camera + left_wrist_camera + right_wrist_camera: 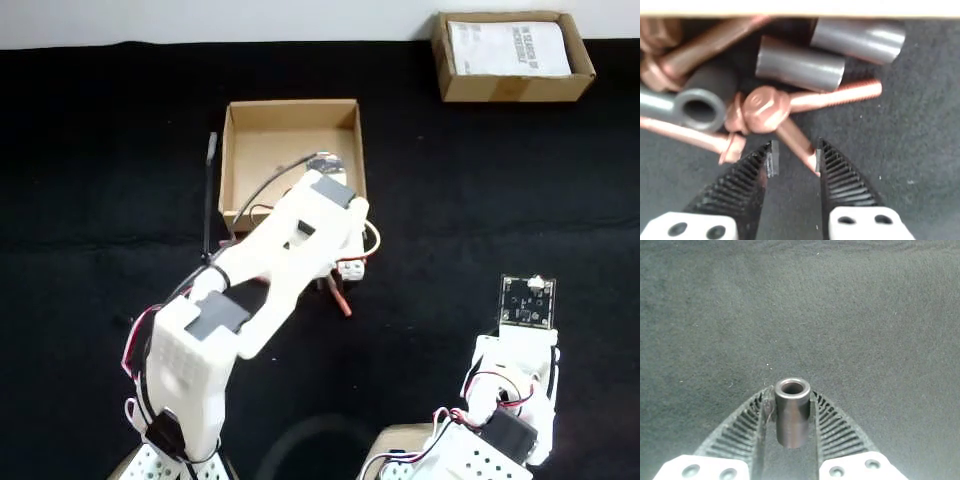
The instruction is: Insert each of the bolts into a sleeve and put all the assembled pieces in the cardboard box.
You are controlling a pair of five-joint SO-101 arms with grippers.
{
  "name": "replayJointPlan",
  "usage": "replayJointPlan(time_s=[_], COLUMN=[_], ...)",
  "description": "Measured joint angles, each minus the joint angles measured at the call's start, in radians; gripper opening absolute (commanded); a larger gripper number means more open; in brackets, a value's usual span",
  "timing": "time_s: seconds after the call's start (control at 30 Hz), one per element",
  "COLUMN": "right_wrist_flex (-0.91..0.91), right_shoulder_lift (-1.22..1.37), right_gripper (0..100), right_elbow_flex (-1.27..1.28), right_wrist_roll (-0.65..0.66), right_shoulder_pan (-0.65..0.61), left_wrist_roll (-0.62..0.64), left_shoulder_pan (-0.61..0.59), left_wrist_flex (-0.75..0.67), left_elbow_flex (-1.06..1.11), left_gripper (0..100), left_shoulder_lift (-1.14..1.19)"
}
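Note:
A pile of copper bolts (765, 107) and grey sleeves (800, 65) lies on the black mat beside the cardboard box (290, 135). My left gripper (794, 157) is open just over the pile, and the shank of one bolt (797, 142) lies between its fingertips, close to one finger (832, 167). From above, the left arm (290, 250) covers the pile, and one bolt (343, 300) sticks out near its tip. My right gripper (792, 400) is shut on a grey sleeve (792, 412), held upright over bare mat with its bore open toward the camera.
A second cardboard box (512, 60) with a printed sheet inside sits at the far right corner. The right arm (515, 370) stays near the front right. The thin black tail of a cable tie on the left arm's cables sticks up left of the middle box.

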Motion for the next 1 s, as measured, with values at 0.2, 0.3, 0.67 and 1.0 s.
replayJointPlan(time_s=[0.2, 0.3, 0.67, 1.0], right_wrist_flex=[0.000, -0.002, -0.005, -0.006], right_shoulder_lift=[0.000, 0.000, 0.000, 0.000], right_gripper=[0.8, 0.8, 0.8, 0.8], right_elbow_flex=[0.000, 0.021, 0.035, 0.035], right_wrist_roll=[0.000, 0.000, 0.000, 0.000], right_shoulder_pan=[0.000, 0.000, 0.000, 0.000], left_wrist_roll=[0.000, 0.000, -0.002, -0.002], left_shoulder_pan=[-0.005, -0.014, -0.014, -0.012], left_wrist_flex=[0.000, 0.000, 0.000, 0.051], left_elbow_flex=[-0.077, -0.089, -0.089, -0.114], left_gripper=[14, 14, 2, 1], left_shoulder_lift=[0.057, 0.058, 0.058, 0.055])
